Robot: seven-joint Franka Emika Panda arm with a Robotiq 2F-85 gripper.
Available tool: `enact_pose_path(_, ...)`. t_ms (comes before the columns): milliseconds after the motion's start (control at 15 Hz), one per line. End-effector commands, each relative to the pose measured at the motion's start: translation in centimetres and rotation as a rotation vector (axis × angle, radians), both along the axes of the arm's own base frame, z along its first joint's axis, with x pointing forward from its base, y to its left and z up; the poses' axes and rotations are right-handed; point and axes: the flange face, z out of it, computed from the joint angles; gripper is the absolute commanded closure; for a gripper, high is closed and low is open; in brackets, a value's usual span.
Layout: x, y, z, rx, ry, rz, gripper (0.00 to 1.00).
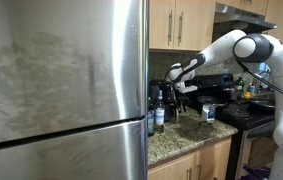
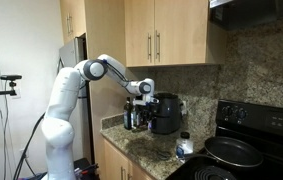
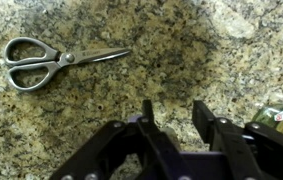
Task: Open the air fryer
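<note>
Pincer [image 3: 174,106] hangs with its jaws apart and empty over the speckled bench [image 3: 191,45], where scissors [image 3: 51,62] lie off to the side, and in an exterior view it sits just up-left of the black air fryer [image 2: 164,112] by the wall, seemingly lining up to reach its front

a: how's the light?
b: warm, even room light. the fridge door [image 1: 61,80] carries dull smeared reflections and a bright streak of glare.
a: sharp?
b: both exterior views are soft and low in detail. the wrist view is clearer: scissors [image 3: 51,62] crisp on the bright counter [image 3: 201,50], the gripper [image 3: 176,118] dark and blurred at the bottom edge.
</note>
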Motion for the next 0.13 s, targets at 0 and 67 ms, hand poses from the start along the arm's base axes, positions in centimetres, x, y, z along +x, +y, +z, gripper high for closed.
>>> enact_pose_path(0, 0.18, 0.06, 0.16, 0.003, -0.012, 0.000, 0.56)
enact_pose_path(67, 0.26, 0.07, 0.20, 0.004, -0.018, 0.000, 0.49)
